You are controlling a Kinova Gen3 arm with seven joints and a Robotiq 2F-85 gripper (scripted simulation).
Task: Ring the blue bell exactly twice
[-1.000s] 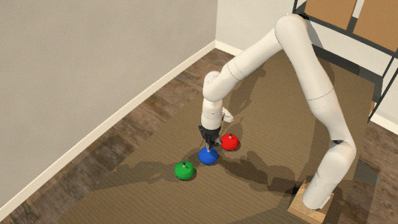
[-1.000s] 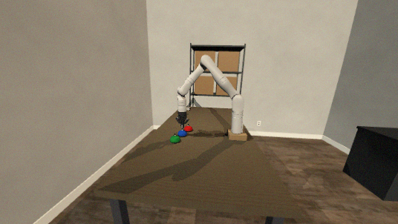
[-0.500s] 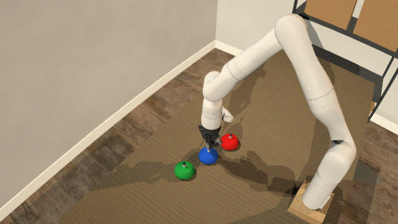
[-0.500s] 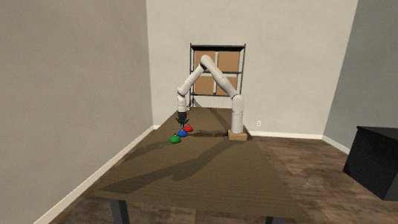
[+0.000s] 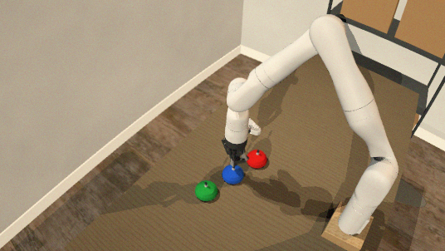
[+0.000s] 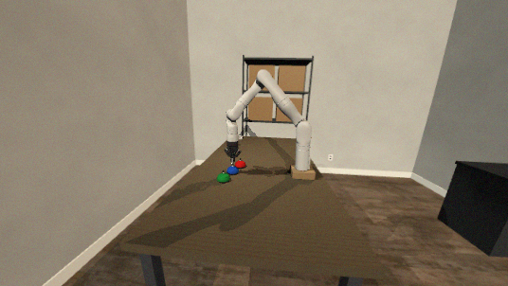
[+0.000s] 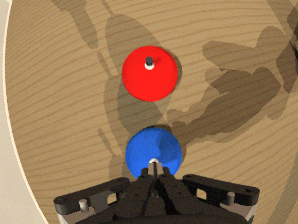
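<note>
The blue bell (image 5: 232, 175) (image 6: 232, 170) (image 7: 153, 149) stands on the brown table between a green bell and a red bell. My gripper (image 5: 235, 165) (image 6: 231, 162) (image 7: 155, 171) is shut and empty. It points straight down with its fingertips right over the blue bell's button (image 7: 153, 160), at or just above it. I cannot tell whether the tips touch the button. The button shows as a small pale spot at the fingertips in the wrist view.
The green bell (image 5: 206, 190) (image 6: 223, 178) stands to the front left of the blue one. The red bell (image 5: 256, 159) (image 6: 240, 164) (image 7: 150, 74) stands close behind it. The arm's base sits on a wooden block (image 5: 334, 237) (image 6: 303, 174). A shelf rack (image 6: 278, 59) stands behind the table.
</note>
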